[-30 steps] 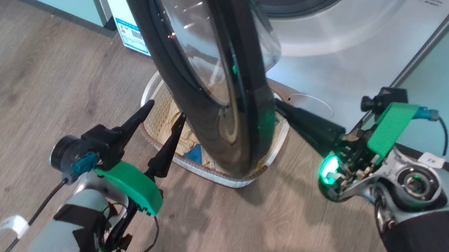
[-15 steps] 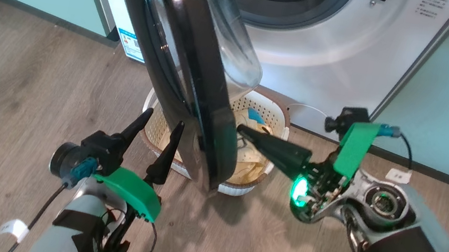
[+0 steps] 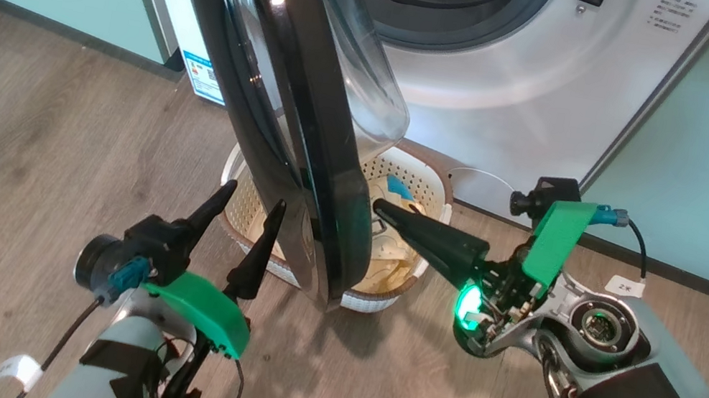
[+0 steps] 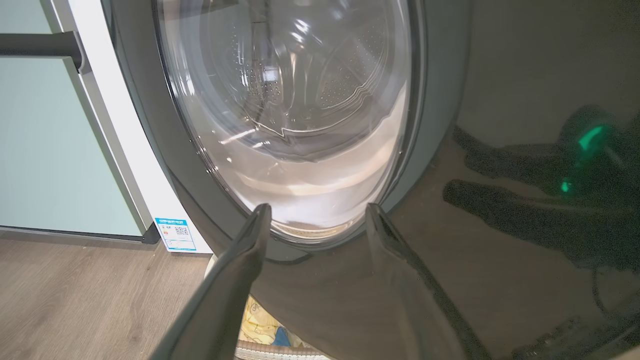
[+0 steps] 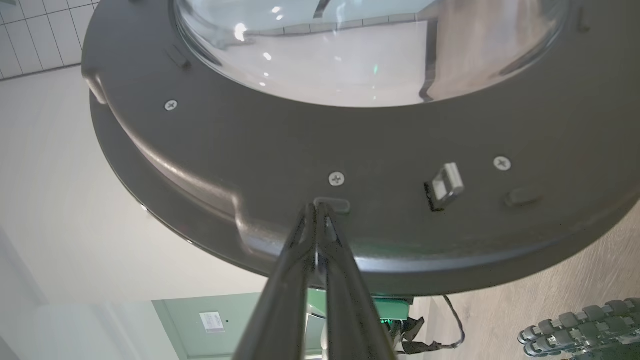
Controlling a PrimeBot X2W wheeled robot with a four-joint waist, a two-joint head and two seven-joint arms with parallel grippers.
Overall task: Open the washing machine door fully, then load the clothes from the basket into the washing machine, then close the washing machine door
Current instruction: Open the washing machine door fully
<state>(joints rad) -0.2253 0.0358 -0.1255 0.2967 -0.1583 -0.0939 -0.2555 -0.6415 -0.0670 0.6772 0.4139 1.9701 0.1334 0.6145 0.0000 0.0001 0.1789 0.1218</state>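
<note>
1. While the large round glossy black washing machine door (image 3: 323,171) stands partly open at centre frame, the right gripper (image 3: 382,207), 2 fingers pinched together, empty, touches its inner rim.
2. At lower left, the left gripper (image 3: 255,196) gapes wide, empty.
3. Cream perforated plastic basket (image 3: 373,301) of pale yellow clothes (image 3: 387,263) sits beneath.

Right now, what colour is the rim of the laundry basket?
Brown, topping the cream perforated sides of the basket; clearest in the head view.
</note>
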